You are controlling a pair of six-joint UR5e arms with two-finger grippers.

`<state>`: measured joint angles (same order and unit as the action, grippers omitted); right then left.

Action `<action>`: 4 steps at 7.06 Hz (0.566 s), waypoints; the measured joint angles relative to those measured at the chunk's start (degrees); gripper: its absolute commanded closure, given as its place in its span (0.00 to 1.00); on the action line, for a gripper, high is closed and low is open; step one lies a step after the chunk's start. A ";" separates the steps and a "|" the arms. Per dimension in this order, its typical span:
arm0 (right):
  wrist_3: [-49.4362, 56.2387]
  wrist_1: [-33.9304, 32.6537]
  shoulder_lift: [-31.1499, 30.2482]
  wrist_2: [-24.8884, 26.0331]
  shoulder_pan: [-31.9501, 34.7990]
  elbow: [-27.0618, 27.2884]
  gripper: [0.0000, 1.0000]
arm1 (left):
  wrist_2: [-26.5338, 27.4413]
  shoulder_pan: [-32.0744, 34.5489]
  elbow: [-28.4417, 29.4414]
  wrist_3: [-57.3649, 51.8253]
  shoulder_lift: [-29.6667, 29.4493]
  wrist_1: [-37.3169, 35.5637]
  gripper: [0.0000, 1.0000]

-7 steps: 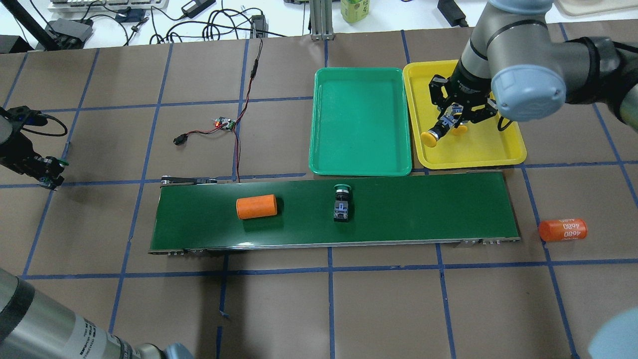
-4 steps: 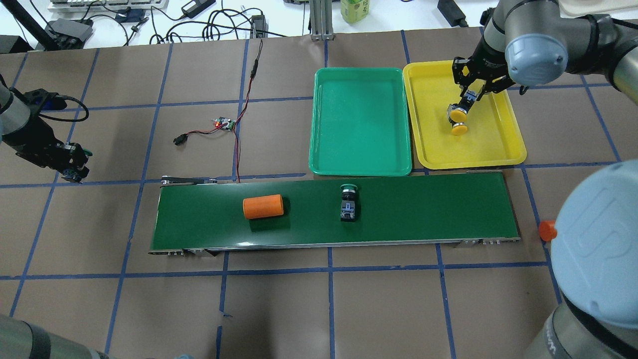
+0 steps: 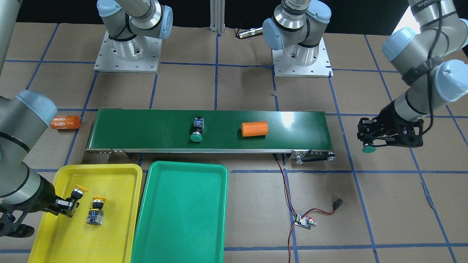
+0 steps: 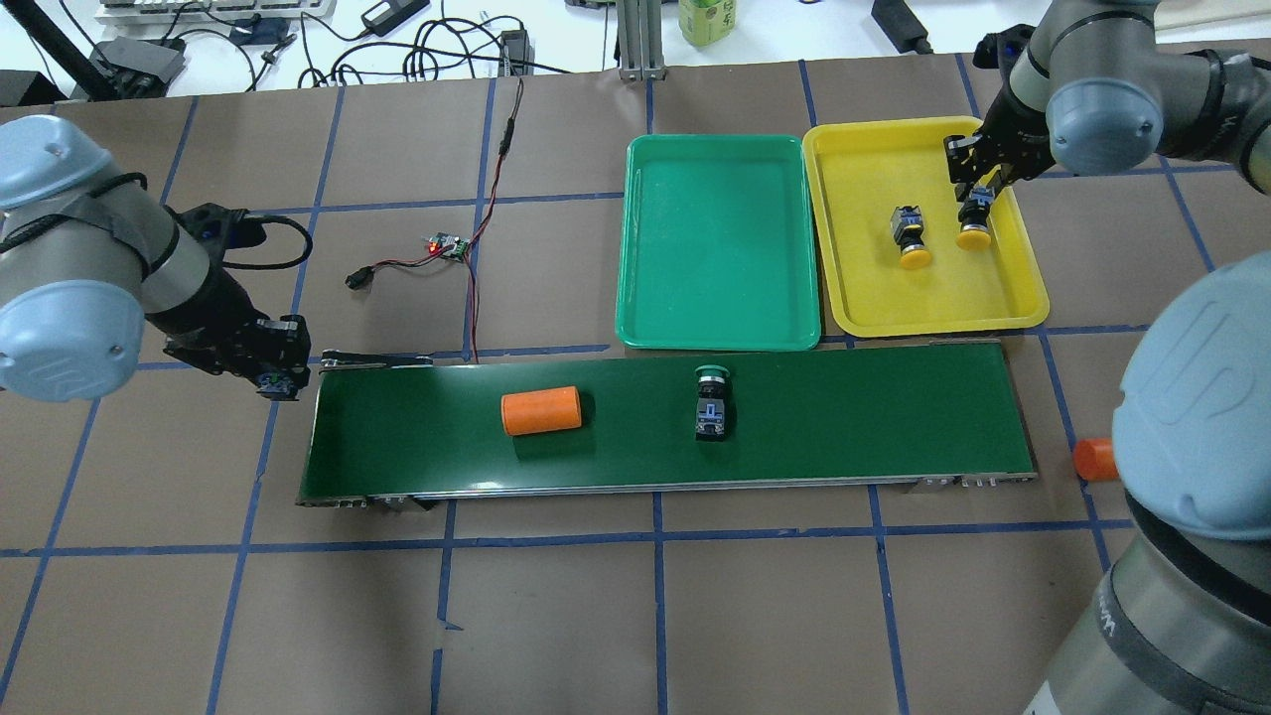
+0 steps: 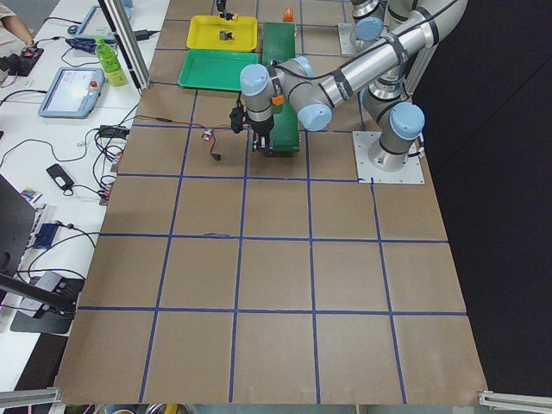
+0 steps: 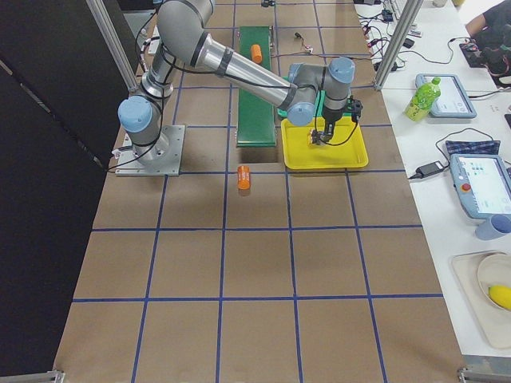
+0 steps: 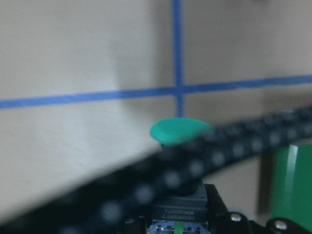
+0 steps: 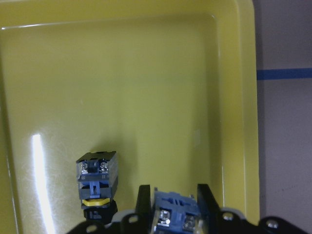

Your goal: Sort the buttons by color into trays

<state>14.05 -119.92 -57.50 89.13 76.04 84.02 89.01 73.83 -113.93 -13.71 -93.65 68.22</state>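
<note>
My right gripper [image 4: 975, 204] is shut on a yellow-capped button [image 4: 973, 236] and holds it over the right part of the yellow tray [image 4: 1023, 298]. The wrist view shows its blue-grey body [image 8: 175, 214] between the fingers [image 8: 143, 200]. A second yellow button [image 4: 909, 238] lies loose in that tray [image 3: 95, 211]. My left gripper [image 4: 276, 382] is shut on a green-capped button [image 3: 367, 149] just off the belt's left end; its cap shows in the left wrist view [image 7: 180, 131]. Another green button [image 4: 710, 402] lies on the belt. The green tray [image 4: 720, 338] sits beside the yellow one.
A dark-green conveyor belt [image 4: 894, 417] runs across the table with an orange cylinder [image 4: 541, 410] on it. A second orange cylinder [image 3: 65, 122] lies off the belt's right end. A small circuit board with red and black wires [image 4: 447, 245] lies behind the belt's left part.
My left gripper has moved right to the belt's left end with the green button. My right gripper has carried its yellow button rightward in the yellow tray. The belt's cylinder and green button have drifted right.
</note>
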 measured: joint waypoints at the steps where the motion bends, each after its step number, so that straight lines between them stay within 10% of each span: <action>1: 0.96 -0.09 0.37 -0.17 -0.07 0.25 0.00 | -0.12 4.66 -0.66 6.53 0.30 -0.19 1.00; 4: 0.94 0.93 -0.67 -0.59 0.24 0.47 0.00 | -0.18 14.95 -2.77 17.58 -0.85 -1.30 0.93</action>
<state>14.99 -118.99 -58.17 88.54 76.28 84.49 88.83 88.77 -116.70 3.87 -94.50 66.92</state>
